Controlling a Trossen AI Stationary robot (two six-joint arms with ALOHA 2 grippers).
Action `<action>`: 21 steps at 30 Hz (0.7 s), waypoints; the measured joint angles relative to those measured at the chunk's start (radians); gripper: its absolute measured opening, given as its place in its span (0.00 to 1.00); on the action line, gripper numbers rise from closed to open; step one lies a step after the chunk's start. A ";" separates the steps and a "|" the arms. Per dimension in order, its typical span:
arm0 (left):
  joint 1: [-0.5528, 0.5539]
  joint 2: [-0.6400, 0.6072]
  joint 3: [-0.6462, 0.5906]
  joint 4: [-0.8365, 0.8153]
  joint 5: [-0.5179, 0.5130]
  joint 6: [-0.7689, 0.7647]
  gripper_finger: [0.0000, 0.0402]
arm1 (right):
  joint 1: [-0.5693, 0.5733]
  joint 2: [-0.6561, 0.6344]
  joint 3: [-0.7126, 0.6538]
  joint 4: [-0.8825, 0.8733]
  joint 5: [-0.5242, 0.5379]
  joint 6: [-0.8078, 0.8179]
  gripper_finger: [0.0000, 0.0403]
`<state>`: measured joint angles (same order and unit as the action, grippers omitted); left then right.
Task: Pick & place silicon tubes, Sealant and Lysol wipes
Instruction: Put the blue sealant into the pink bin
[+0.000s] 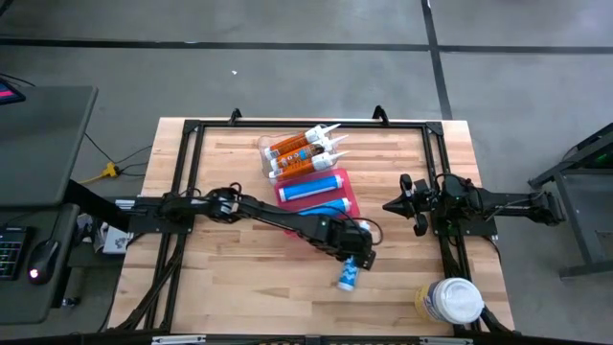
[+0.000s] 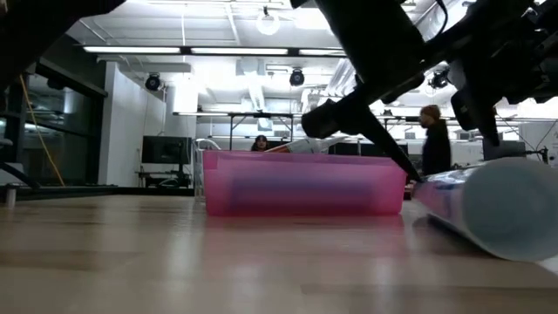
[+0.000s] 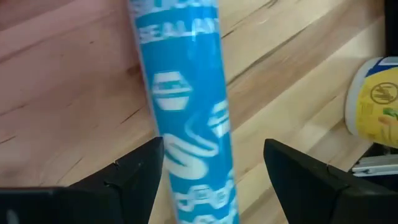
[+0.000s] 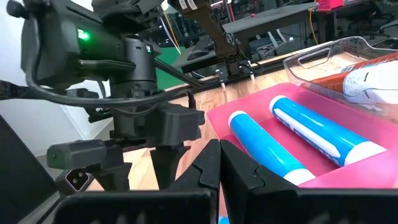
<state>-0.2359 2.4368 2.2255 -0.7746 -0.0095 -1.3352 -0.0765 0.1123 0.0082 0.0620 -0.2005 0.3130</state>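
Note:
A blue sealant tube (image 1: 347, 276) lies on its side on the wooden table, right of centre; it also shows in the left wrist view (image 3: 186, 112) and the low view (image 2: 493, 205). My left gripper (image 1: 356, 251) is open above it, one finger on each side of the tube (image 3: 214, 180), with a clear gap at one finger. Two more blue tubes (image 1: 316, 190) lie in a pink tray (image 1: 352, 201). The Lysol wipes canister (image 1: 450, 301) stands upright near the front right corner. My right gripper (image 1: 395, 204) is shut and empty, right of the pink tray.
A clear tray (image 1: 266, 146) with several orange-and-white caulk cartridges (image 1: 305, 151) sits behind the pink tray. A black frame (image 1: 192, 129) runs along the table's edges. People show in the room behind the table (image 2: 433, 139).

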 joint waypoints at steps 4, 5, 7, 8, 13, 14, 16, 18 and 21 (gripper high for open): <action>0.000 0.041 0.054 -0.011 -0.007 0.023 0.67 | 0.000 0.000 0.000 0.001 0.000 0.000 0.00; 0.000 0.050 0.063 -0.019 -0.007 0.027 0.67 | 0.000 0.000 0.000 0.002 0.000 0.000 0.00; 0.000 0.063 0.075 -0.037 -0.003 0.029 0.67 | 0.000 0.000 0.000 0.000 0.000 0.000 0.00; 0.000 0.070 0.085 -0.029 -0.001 0.029 0.67 | 0.000 0.000 0.000 0.000 0.000 0.000 0.00; -0.001 0.110 0.088 0.021 0.021 0.029 0.67 | 0.000 0.000 0.000 0.002 0.000 0.000 0.00; -0.001 0.119 0.088 0.023 0.030 0.029 0.67 | 0.000 0.000 0.000 0.001 0.000 0.000 0.00; -0.001 0.129 0.088 0.037 0.045 0.025 0.67 | 0.000 0.000 0.000 0.000 0.000 0.000 0.00; -0.005 0.130 0.089 0.040 0.058 0.024 0.67 | 0.000 0.000 0.000 0.001 0.000 0.000 0.00; -0.008 0.130 0.090 0.012 0.055 0.030 0.67 | 0.000 0.000 0.000 0.001 0.000 0.000 0.00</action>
<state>-0.2443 2.5668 2.3155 -0.7628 0.0457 -1.3052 -0.0765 0.1120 0.0082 0.0633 -0.2005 0.3130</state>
